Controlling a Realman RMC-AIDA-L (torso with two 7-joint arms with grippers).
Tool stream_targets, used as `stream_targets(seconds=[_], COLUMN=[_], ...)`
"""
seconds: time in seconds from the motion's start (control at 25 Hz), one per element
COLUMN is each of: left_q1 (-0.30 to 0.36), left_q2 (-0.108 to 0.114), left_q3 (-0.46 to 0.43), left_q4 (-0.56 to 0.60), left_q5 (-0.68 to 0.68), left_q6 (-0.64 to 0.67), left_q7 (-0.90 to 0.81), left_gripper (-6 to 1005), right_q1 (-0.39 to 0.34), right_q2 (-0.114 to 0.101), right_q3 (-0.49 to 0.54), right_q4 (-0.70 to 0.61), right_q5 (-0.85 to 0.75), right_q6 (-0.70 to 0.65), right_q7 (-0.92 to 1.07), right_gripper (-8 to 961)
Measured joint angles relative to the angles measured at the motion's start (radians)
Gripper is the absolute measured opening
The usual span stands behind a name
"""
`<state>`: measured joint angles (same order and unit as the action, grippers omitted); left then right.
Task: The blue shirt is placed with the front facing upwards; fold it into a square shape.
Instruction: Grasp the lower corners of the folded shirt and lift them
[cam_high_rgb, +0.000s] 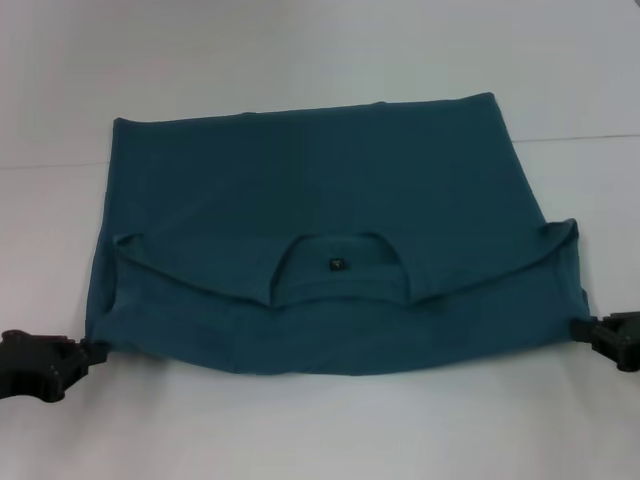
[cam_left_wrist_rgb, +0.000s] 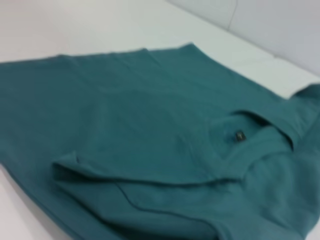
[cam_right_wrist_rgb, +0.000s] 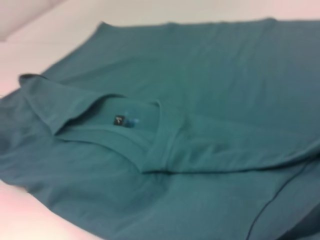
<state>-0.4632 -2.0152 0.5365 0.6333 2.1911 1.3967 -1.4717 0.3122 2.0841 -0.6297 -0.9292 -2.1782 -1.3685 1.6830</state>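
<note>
One blue shirt (cam_high_rgb: 330, 200) is spread across the frame's centre on the white table (cam_high_rgb: 300, 430).
Its dark neck label (cam_high_rgb: 338, 265) is exposed; left gripper (cam_high_rgb: 85, 353) and right gripper (cam_high_rgb: 583, 328) are clamped on its lower corners.

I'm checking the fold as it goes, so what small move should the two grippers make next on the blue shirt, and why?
Probably carry the near edge a little closer to the robot. The left gripper and right gripper sit at the near corners of the blue shirt. The collar with its neck label lies on the near part, which looks loosely bunched, so the shirt is a wide rectangle, not yet square.
</note>
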Motion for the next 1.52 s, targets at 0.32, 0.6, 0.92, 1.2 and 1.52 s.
stream_targets(seconds=[0.32,0.6,0.92,1.2,1.52], left_q1=[0.025,0.060,0.135,0.195,0.189], left_q2=[0.003,-0.005,-0.007,0.000,0.002], left_q3=[-0.079,-0.086,-0.170,-0.211,-0.226], left_q4=[-0.004,-0.023,-0.045,-0.046,-0.044], left_q5=[-0.001,-0.001,-0.001,0.000,0.000], left_q6=[0.087,0.145,0.202,0.239,0.231], left_q7=[0.040,0.103,0.203,0.240,0.224], left_gripper=[39,38,38,38,38], right_q1=[-0.044,-0.074,-0.079,-0.071,-0.069], right_q2=[0.000,-0.001,-0.006,-0.003,0.000], right_q3=[0.197,0.267,0.261,0.254,0.253], right_q4=[0.057,0.105,0.149,0.150,0.150], right_q5=[0.044,0.044,0.039,0.034,0.025], right_q6=[-0.168,-0.226,-0.226,-0.258,-0.257], right_q7=[-0.177,-0.255,-0.290,-0.294,-0.295], right_gripper=[49,49,49,50,50])
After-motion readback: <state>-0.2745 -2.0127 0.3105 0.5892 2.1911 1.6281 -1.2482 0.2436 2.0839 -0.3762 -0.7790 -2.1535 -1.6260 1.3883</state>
